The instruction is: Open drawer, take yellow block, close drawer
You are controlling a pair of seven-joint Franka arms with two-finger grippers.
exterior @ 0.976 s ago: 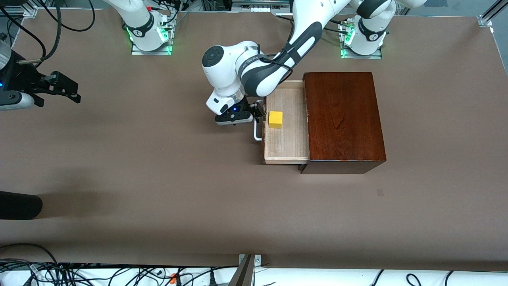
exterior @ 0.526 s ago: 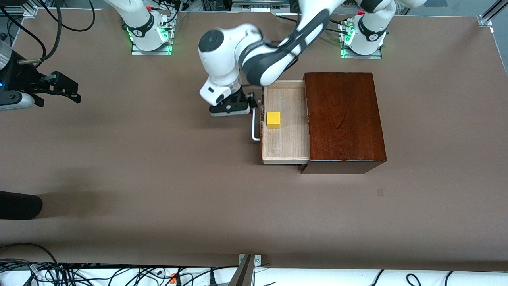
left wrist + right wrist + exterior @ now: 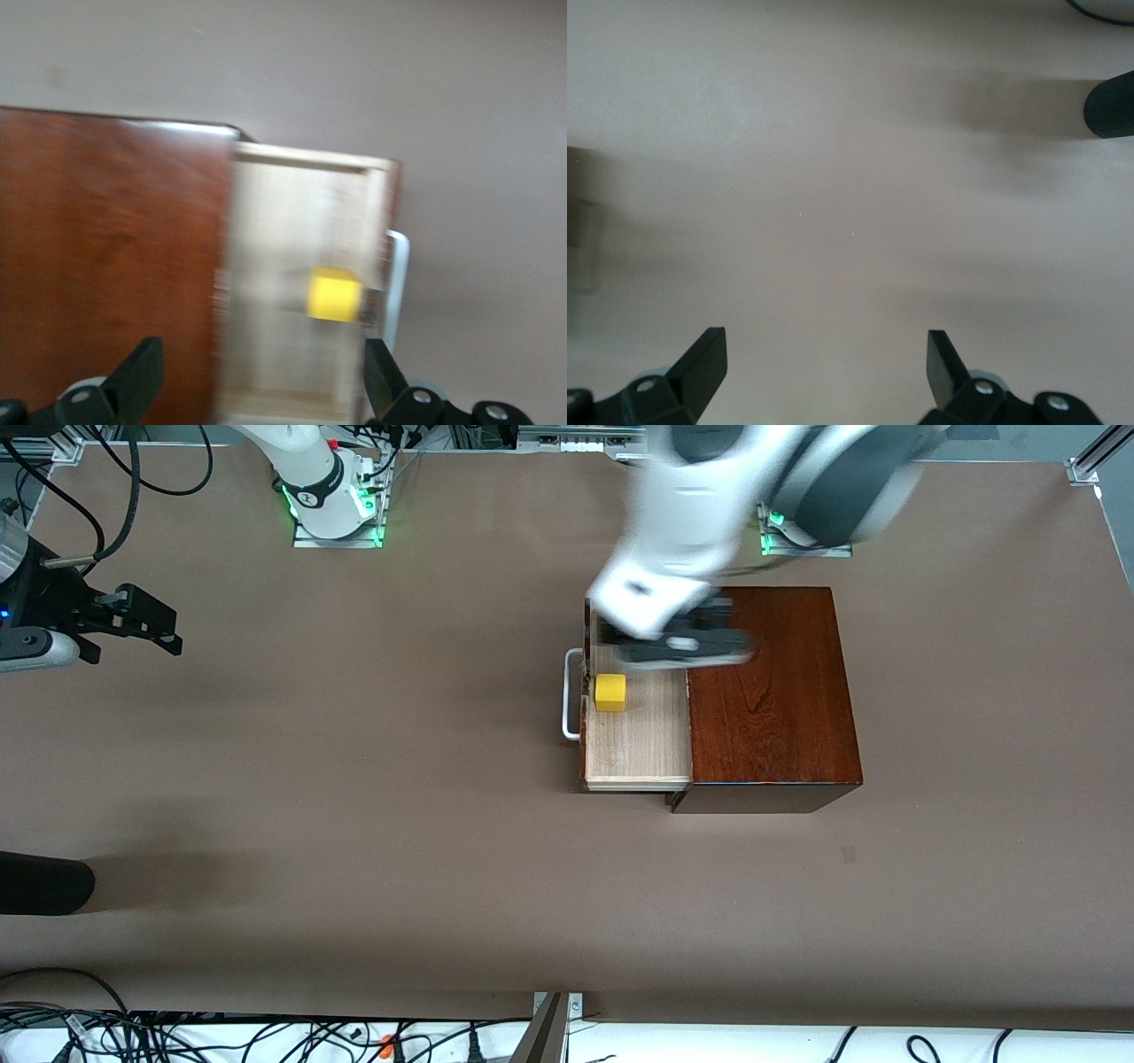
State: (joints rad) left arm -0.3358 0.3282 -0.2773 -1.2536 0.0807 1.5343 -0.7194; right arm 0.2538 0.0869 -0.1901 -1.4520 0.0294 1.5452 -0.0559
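While left gripper (image 3: 682, 646) hangs spread and empty over drawer (image 3: 638, 735), yellow block (image 3: 609, 693) beside handle (image 3: 571, 695); right gripper (image 3: 133, 624) waits spread, empty; risk: finger strikes drawer front

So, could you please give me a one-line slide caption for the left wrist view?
Open left claw above the pulled-out drawer, yellow block inside near the white handle.
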